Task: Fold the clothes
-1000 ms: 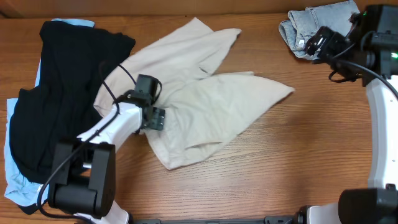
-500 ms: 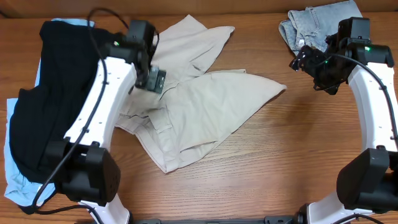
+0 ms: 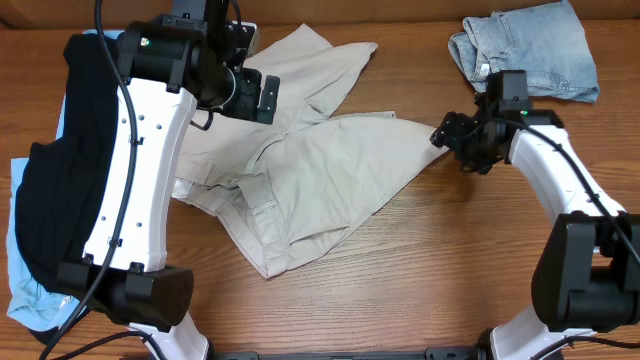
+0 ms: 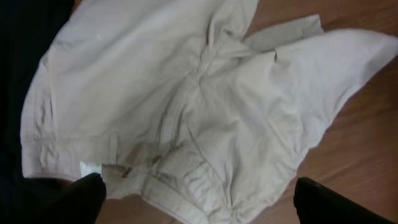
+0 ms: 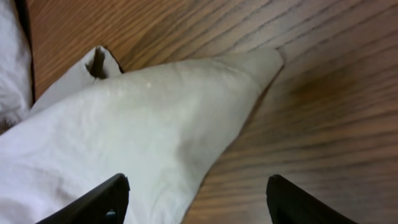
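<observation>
We are seeing the khaki shorts [image 3: 320, 170] lying crumpled mid-bench [image 3: 450, 260], their pointed right corner sitting below the right claw's [image 3: 448, 133] parted, released fingers. The left claw [image 3: 262, 98] is hovering released above the waistband, beside the black garment [image 3: 70, 170]. Bare wood is lying open along the near edge.

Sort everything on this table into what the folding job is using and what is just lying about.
In hand: khaki shorts; right gripper, open over their pointed end; left gripper, open above them.
Lying about, untouched, though also clothes to fold: black garment, blue garment, denim shorts.
</observation>
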You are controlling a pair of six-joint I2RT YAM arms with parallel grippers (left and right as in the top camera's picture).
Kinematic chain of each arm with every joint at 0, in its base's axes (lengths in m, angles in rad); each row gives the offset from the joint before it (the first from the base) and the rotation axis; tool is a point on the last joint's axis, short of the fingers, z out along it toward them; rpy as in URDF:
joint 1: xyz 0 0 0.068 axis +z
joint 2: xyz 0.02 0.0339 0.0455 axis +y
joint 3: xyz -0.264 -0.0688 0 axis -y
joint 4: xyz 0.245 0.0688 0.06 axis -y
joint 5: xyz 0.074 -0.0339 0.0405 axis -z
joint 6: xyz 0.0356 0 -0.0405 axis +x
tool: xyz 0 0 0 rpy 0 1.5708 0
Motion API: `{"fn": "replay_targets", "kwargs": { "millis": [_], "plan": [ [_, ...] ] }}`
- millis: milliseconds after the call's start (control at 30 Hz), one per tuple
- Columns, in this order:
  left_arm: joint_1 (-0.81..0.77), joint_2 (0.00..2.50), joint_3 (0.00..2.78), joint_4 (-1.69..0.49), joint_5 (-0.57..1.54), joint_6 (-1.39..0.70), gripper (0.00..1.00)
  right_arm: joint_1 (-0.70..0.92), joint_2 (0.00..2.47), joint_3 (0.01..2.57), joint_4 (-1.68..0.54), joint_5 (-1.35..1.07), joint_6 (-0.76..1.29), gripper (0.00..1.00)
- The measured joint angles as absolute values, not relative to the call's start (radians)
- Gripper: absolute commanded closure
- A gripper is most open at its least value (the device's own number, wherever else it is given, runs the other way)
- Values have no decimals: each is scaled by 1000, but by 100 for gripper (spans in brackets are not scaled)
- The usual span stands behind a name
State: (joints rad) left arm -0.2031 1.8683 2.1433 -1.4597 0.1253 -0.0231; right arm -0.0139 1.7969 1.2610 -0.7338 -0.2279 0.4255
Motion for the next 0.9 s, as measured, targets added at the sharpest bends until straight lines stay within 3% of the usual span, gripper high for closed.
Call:
{"fn": "replay_targets", "kwargs": {
  "millis": [233,700,733,767,800,833,900],
  "plan": [
    [-203,1869,2144,-1501,139,-23,0,7,1799,1181,-551,-181,476,39],
    [-203,1869,2144,-1516,139,-23,0,13,1891,1171,-459,-133,498,41],
    [-203,1869,2144,-1516,139,-23,0,15,1899,1171,-439,-133,498,45],
    [-203,1869,2144,-1517,138,-23,0,19,1906,1171,-421,-133,495,56],
    [-203,1869,2144,-1517,138,-23,0,23,1911,1171,-409,-131,491,82],
    [-203,1869,2144,-1518,135,-23,0,28,1917,1171,-396,-131,492,96],
    [-203,1869,2144,-1522,134,-23,0,35,1924,1170,-371,-131,496,96]
  ]
}}
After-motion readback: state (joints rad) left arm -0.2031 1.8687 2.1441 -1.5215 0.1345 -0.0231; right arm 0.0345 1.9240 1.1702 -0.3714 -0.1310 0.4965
